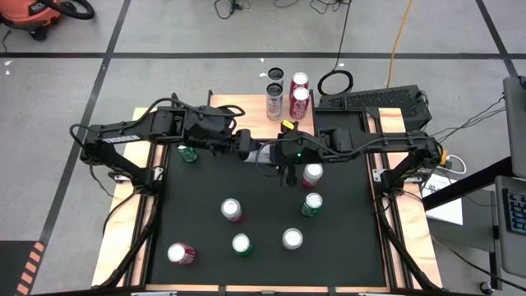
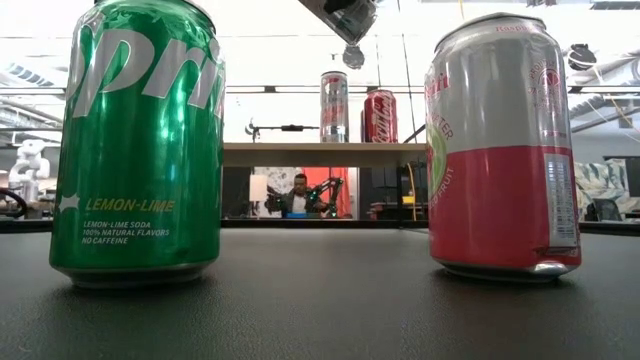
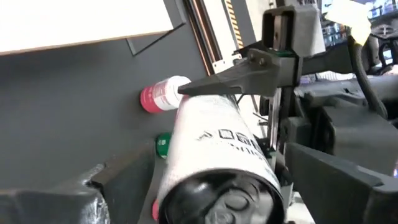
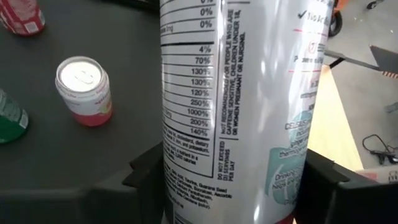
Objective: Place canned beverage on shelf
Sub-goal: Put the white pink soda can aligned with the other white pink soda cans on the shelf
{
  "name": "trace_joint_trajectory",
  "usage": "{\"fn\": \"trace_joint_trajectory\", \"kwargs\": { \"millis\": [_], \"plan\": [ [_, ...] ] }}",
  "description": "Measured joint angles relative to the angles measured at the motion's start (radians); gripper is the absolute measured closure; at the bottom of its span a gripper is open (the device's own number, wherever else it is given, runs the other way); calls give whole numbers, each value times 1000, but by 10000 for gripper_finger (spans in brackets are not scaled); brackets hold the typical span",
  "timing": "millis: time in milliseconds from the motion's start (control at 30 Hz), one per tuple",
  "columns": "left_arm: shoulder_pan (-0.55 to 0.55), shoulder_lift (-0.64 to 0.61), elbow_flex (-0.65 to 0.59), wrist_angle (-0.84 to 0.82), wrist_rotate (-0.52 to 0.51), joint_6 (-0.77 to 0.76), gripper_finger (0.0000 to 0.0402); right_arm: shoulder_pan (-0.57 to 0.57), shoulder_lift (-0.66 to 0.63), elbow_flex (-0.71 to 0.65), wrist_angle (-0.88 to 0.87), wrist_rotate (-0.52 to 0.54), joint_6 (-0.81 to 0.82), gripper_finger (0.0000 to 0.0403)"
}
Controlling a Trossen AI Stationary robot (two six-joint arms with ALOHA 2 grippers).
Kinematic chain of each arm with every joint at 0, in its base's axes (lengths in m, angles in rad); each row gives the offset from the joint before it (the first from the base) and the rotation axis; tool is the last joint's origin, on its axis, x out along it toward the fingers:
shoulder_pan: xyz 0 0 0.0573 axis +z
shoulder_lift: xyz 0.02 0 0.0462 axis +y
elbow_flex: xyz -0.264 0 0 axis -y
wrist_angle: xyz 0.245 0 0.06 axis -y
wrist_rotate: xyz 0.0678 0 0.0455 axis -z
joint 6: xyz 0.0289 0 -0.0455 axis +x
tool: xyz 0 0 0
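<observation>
A tall white can (image 1: 265,153) lies roughly level in the air between my two grippers, above the far middle of the black table. My right gripper (image 1: 278,156) is shut on it. The can's label fills the right wrist view (image 4: 230,93). My left gripper (image 1: 249,150) is open, one finger on either side of the can's top end (image 3: 217,199), and a gap shows beside one finger (image 3: 74,193). The wooden shelf (image 1: 245,111) stands just beyond the table's far edge. Several cans (image 1: 299,100) stand upright on the shelf. My right gripper pinches the white can's body (image 4: 186,186) between its two fingers, which lie across the can. In the left wrist view one finger (image 3: 217,84) lies on the can's side toward its far end. The can is lifted clear of the table.
Several cans stand on the table: a pink-and-white one (image 1: 312,174), a green one (image 1: 311,204), others nearer the front (image 1: 241,244) and a green one at far left (image 1: 188,153). In the low view a Sprite can (image 2: 140,140) and a pink can (image 2: 500,150) stand close. A person (image 2: 298,195) sits beyond the table.
</observation>
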Motion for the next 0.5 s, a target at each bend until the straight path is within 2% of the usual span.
{"fn": "trace_joint_trajectory", "kwargs": {
  "millis": [233, 500],
  "plan": [
    [0, -20, 0, 27, -14, 86, 37, -3, -14, 0, -26, -20, 51, 173],
    [0, -45, 0, 104, -37, 203, 36, -9, -50, 0, -51, -107, 127, 172]
  ]
}}
